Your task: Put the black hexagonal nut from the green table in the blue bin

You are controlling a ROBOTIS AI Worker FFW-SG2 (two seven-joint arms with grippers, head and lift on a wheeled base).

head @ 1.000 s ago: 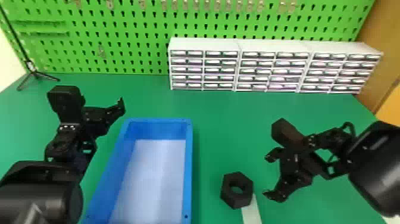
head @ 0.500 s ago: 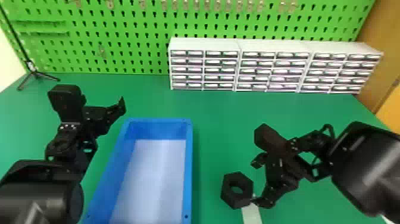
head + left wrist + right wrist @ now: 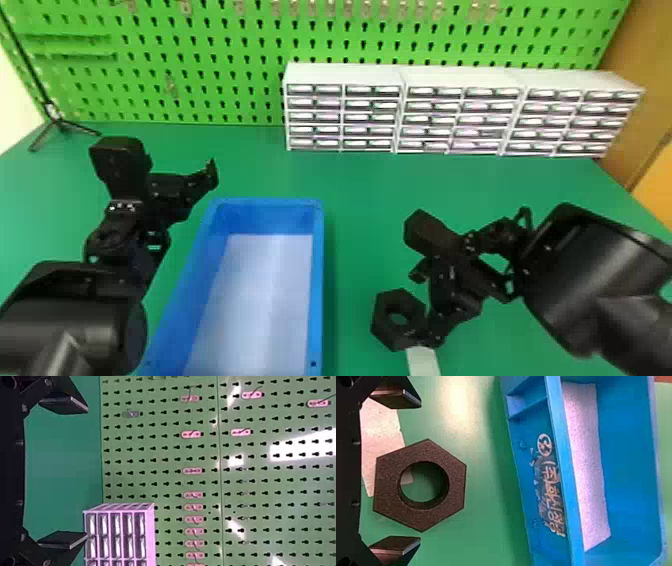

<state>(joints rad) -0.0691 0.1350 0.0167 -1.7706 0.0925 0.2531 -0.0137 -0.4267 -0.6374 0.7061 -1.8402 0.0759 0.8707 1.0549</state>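
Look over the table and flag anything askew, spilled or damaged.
Nothing looks spilled or broken. The one oddity is a pale strip on the green table, partly covered by the black hexagonal nut; its edge looks uneven, and I can't tell what it is for.

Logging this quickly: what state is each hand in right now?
Left hand: open, holding nothing.
Right hand: open, not gripping the black hexagonal nut.

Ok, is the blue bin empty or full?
Looks empty: in the head view, only a pale liner shows on the blue bin's floor, with the nut outside on the table.
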